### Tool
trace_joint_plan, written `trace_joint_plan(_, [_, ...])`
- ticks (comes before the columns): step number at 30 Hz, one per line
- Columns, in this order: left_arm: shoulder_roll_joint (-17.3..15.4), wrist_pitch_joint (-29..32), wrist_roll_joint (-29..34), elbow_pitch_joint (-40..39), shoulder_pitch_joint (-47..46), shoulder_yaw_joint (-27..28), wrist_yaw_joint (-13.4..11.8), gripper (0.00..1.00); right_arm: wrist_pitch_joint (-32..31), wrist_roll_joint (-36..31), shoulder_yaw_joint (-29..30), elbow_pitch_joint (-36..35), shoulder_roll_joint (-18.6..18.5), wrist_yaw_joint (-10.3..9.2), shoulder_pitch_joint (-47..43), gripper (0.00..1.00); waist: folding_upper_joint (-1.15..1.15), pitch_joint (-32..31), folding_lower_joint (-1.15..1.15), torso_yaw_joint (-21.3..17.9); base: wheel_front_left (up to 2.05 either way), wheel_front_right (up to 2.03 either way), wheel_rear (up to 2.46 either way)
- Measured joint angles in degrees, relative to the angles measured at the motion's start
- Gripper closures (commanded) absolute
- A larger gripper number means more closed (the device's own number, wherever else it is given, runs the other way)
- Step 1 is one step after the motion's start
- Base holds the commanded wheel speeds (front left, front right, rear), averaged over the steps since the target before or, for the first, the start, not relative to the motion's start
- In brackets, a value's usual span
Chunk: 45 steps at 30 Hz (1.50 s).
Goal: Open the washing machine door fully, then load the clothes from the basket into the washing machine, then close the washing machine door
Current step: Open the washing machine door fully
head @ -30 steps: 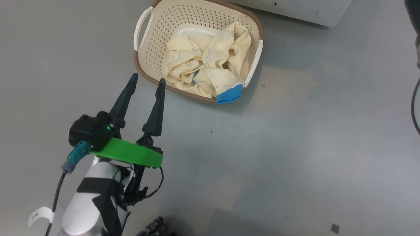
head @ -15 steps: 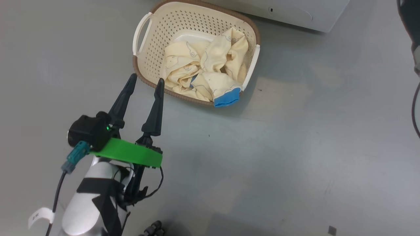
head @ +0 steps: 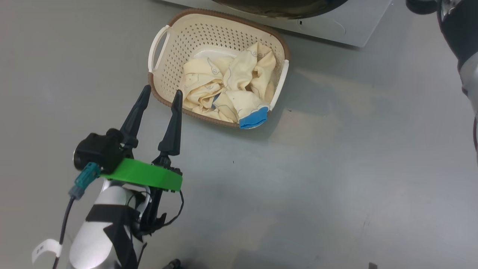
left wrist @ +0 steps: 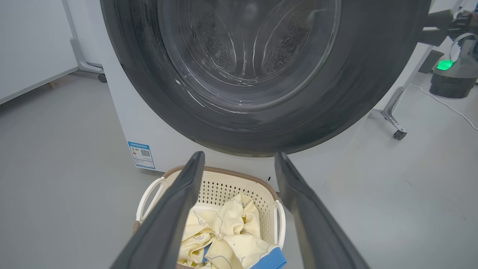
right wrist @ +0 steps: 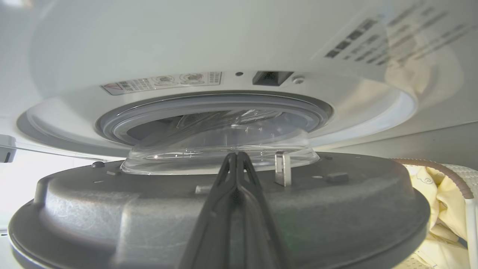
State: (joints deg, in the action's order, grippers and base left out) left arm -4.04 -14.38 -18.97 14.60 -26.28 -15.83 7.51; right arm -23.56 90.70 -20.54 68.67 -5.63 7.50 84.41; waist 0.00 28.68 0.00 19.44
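Blue QR label point(left wrist: 141, 154) on washing machine point(left wrist: 129, 116); text illegible.

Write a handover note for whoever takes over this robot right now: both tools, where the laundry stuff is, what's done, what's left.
Left tool: open, empty, hanging over the floor by the basket's near rim.
Right tool: shut, holding nothing, tips at the inner face of the washing machine door, near its glass bowl; contact unclear.
The basket sits on the floor before the washing machine, with the clothes in it.
Done: door swung partway open.
Left: open it fully, load the clothes, close the door.
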Motion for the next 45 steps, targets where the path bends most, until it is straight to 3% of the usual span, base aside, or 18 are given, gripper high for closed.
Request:
trace_joint_plan(19, [0.0, 0.0, 1.3, 0.1, 3.7, 0.8, 0.0, 0.0, -2.2, 8.9, -9.9, -1.6, 0.5, -0.01, -6.3, 1.0, 0.0, -4.6, 0.0, -1.4, 0.0, 0.0, 0.0])
trace_joint_plan(45, [-0.1, 0.0, 2.9, 0.2, 7.5, 1.6, 0.0, 0.0, -3.4, 22.4, -30.7, -10.4, 0.8, -0.01, -14.9, 1.0, 0.0, -10.5, 0.0, -2.6, 0.0, 0.0, 0.0])
